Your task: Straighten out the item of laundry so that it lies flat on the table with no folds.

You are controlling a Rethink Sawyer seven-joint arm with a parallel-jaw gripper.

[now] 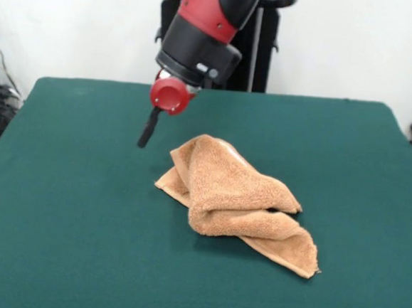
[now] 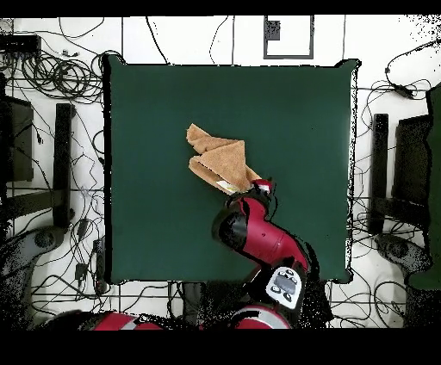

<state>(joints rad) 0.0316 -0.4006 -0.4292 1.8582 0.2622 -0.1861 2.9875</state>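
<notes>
The tan-orange towel (image 1: 238, 196) lies crumpled near the middle of the dark green table (image 1: 66, 207). It is folded over itself in a heap, with one flat corner sticking out at the front right and another at the left. My gripper (image 1: 144, 138) hangs below the red wrist, just left of and behind the towel, apart from it and holding nothing. In the overhead view the towel (image 2: 222, 159) sits just beyond the arm, and the gripper (image 2: 263, 184) is at its near right corner over the table (image 2: 301, 112). A whitish label shows at the towel's edge near the gripper.
The red and black arm (image 1: 205, 25) comes down from the top centre. The black pedestal (image 1: 261, 44) stands behind the table's far edge. Cables (image 2: 60, 77) and black stands (image 2: 62, 155) lie on the floor around the table.
</notes>
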